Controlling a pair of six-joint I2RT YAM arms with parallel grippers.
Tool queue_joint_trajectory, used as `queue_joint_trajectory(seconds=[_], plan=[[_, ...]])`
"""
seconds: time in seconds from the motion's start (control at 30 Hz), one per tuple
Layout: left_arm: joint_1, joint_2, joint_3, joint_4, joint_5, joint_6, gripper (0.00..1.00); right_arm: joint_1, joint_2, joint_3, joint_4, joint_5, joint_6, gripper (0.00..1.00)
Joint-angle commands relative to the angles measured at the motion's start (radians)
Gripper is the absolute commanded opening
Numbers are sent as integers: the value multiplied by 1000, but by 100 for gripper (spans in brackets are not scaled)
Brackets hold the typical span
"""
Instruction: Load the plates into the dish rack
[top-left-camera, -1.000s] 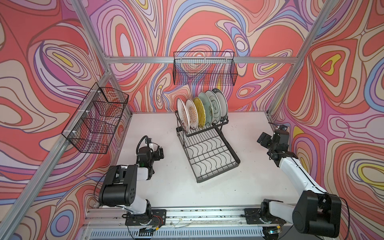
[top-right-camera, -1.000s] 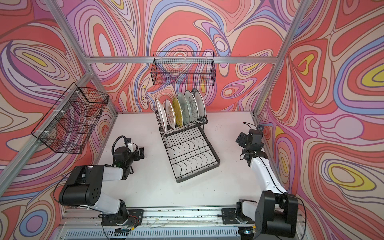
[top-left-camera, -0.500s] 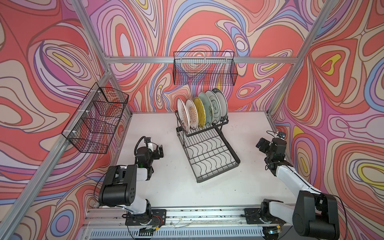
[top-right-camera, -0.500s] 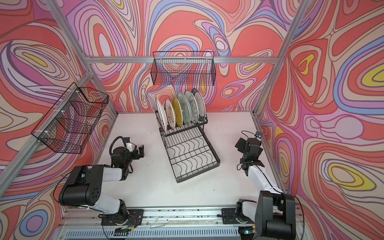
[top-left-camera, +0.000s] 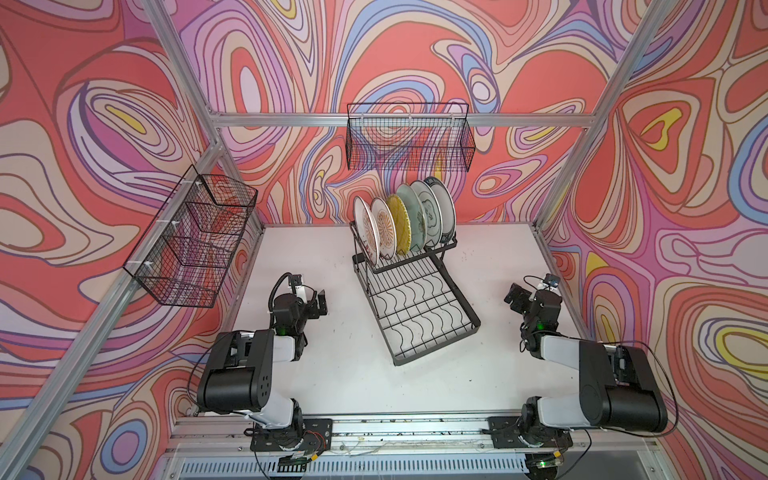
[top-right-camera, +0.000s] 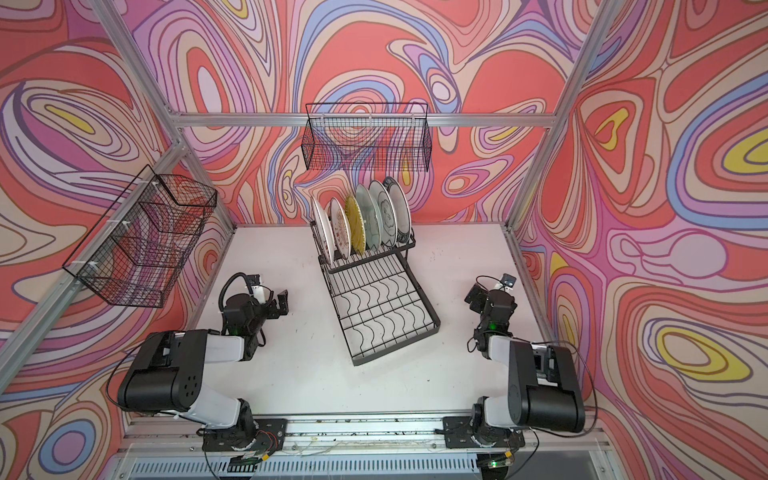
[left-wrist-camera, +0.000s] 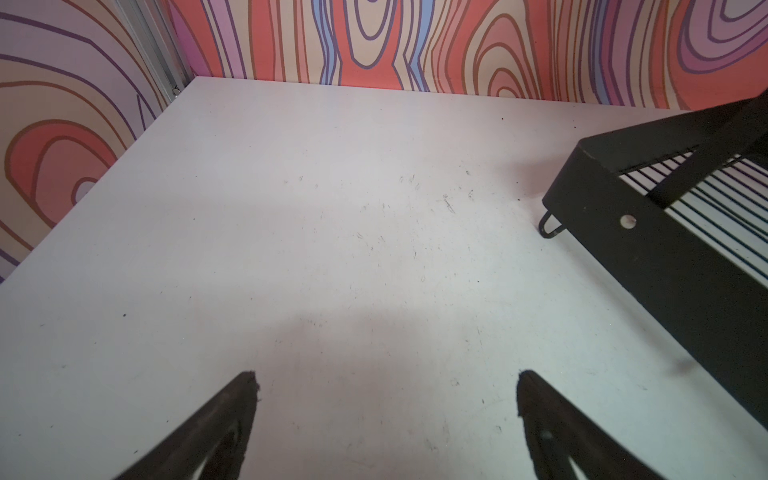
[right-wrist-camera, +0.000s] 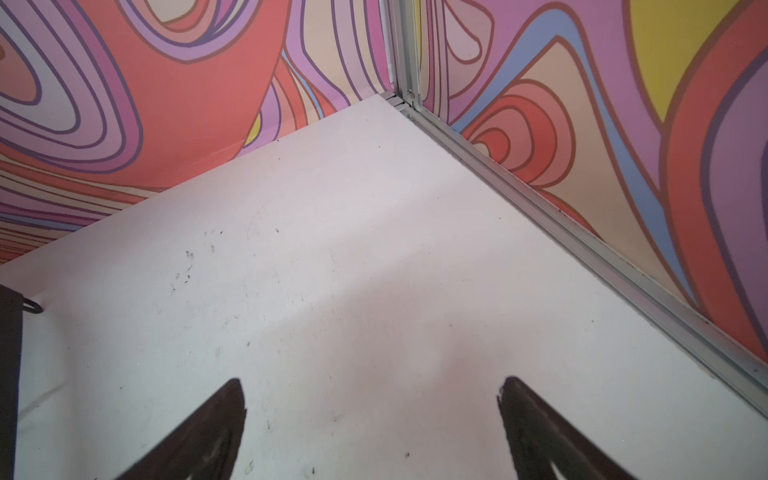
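Black mesh forms the side basket (top-left-camera: 191, 237) hung on the left wall, above the white surface (top-left-camera: 332, 374). Below it and nearer the middle, the left tool (top-left-camera: 313, 301) sits low over the surface, its two fingers spread wide with nothing between them; the left wrist view shows the left tool (left-wrist-camera: 386, 378) over bare, scuffed surface, with a corner of the dish rack (left-wrist-camera: 665, 257) just off to one side and not touched. In both top views the dish rack (top-left-camera: 436, 345) (top-right-camera: 397, 345) stands in the middle of the surface, turned at an angle, its low tray of wavy wires bare. All six plates (top-left-camera: 400, 224) stand on edge in the raised slotted tier at the rack's far end: two white with orange sunbursts, then a yellow one, a pale green one, a white one with an outline figure, and a dark-rimmed one. The back basket (top-left-camera: 409, 141) hangs on the rear wall above them. On the right, near the side wall and well apart from the rack, the right tool (top-left-camera: 517, 297) is likewise released and holds nothing; its wrist view shows the right tool (right-wrist-camera: 372, 384) over bare surface.
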Motion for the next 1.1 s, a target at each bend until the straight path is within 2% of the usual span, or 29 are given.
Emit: queue_joint_trajectory(seconds=[0.0,0.13,0.3,0.47,0.53,0.6,0.63,0.7,0.73,0.77,0.83,1.07], plan=[[-4,0,3,37,-8,6,100,-6,34,-4,159,-8,-28,98],[-4,0,4,37,-9,6,100,-5,105,-2,276,-87,-32,99],[-4,0,4,37,-8,6,100,7,83,-24,298,-94,-51,98],[-4,0,3,37,-9,6,100,20,183,25,325,-246,-121,98],[-4,0,3,37,-9,5,100,55,202,41,302,-273,-176,98],[-4,0,4,37,-9,7,100,89,295,58,387,-364,-241,98],[-4,0,4,36,-11,6,100,106,262,83,269,-354,-277,98],[-4,0,5,36,-11,6,100,113,283,80,320,-327,-256,98],[-4,1,6,36,-11,7,100,112,267,93,248,-310,-259,98],[-4,0,6,34,-12,7,100,113,278,86,286,-297,-251,98],[-5,0,6,36,-11,6,100,113,269,97,249,-257,-241,98],[-5,0,6,34,-12,7,100,113,275,90,276,-249,-238,98]])
